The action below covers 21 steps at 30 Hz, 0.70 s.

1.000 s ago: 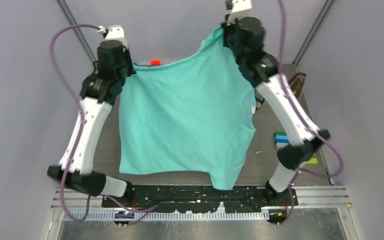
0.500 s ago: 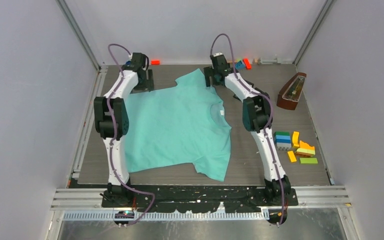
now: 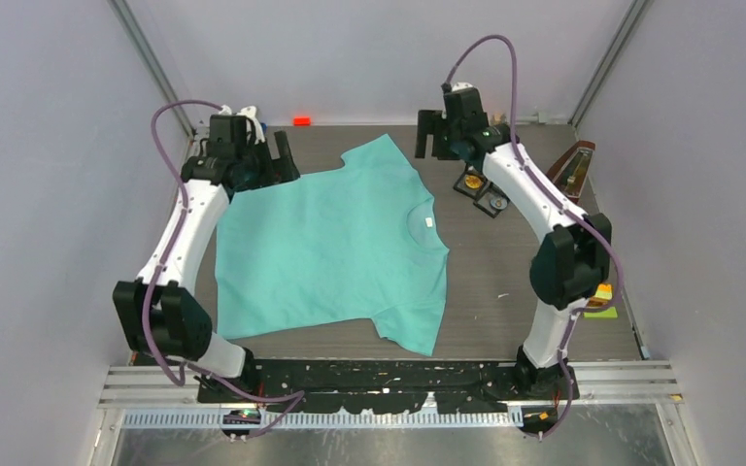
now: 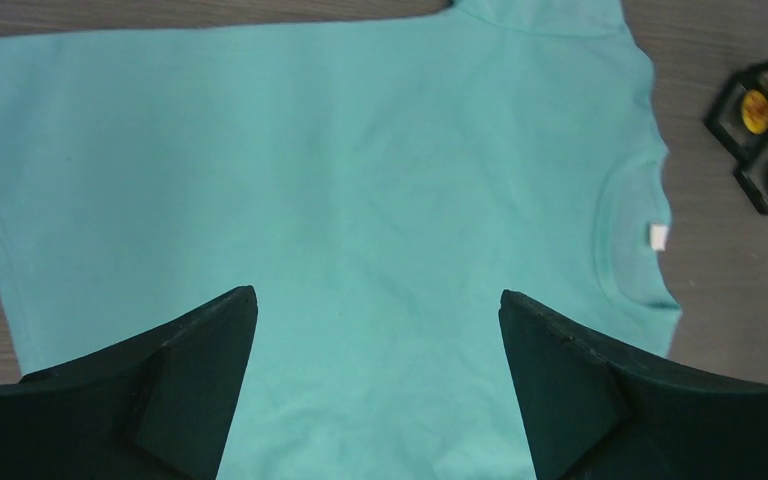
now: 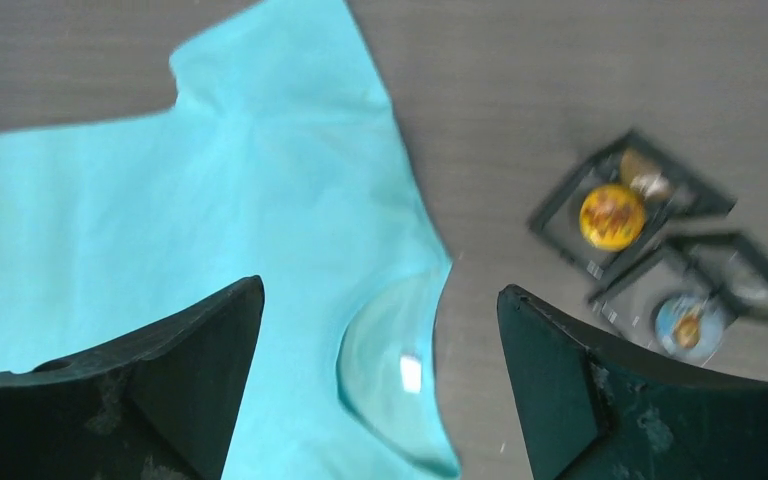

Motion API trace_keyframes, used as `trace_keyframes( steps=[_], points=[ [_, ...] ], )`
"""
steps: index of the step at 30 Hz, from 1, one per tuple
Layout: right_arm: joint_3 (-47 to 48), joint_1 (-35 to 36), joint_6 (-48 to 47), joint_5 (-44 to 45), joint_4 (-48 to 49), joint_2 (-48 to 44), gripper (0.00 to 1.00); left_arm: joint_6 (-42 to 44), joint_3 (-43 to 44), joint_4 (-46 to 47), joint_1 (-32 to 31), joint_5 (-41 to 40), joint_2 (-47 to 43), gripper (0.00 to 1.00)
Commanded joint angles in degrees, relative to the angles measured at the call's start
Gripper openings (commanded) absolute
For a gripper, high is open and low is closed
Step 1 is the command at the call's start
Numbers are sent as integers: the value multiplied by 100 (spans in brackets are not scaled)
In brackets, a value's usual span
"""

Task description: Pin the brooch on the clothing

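Left gripper (image 4: 377, 298): jaws wide apart, nothing between them. It hangs over the clothing (image 4: 360, 170), clear of the fabric. In the top view, the left gripper (image 3: 257, 160) is above the far hem corner of the clothing (image 3: 330, 252).

Right gripper (image 5: 380, 292): jaws wide apart, nothing held. It hangs above the far sleeve and neck of the clothing (image 5: 160, 200). In the top view, the right gripper (image 3: 439, 138) is at the tip of that far sleeve.

Clothing: spread flat on the surface (image 3: 505, 282), with the neck to the right, the hem to the left, one sleeve far and one near. A white label (image 4: 658, 236) shows inside the neck.

Brooches: a yellow brooch (image 5: 611, 216) and a blue brooch (image 5: 682, 322) each sit in a black square holder. Both are right of the clothing's neck, apart from the fabric, and the holders are just beside each other.

A red block (image 3: 301, 120) lies beyond the clothing's far edge.
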Motion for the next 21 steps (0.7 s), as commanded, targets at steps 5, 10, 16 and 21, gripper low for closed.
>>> trace_keyframes(
  steps=[5,10,16,21],
  points=[
    [-2913,19,1185,-968,-392,-2175,92,415,-767,-880,-1,1582,-1482,94],
    [-4434,42,1762,-902,-526,-3576,91,175,-1734,-176,-134,1742,-2165,94],
    [-4619,22,1776,418,-1240,-4049,90,459,-2138,-92,-158,1470,-2155,93],
    [-4219,-215,1633,1111,-1114,-3479,79,560,-2223,0,-159,946,-2528,93]
  ],
)
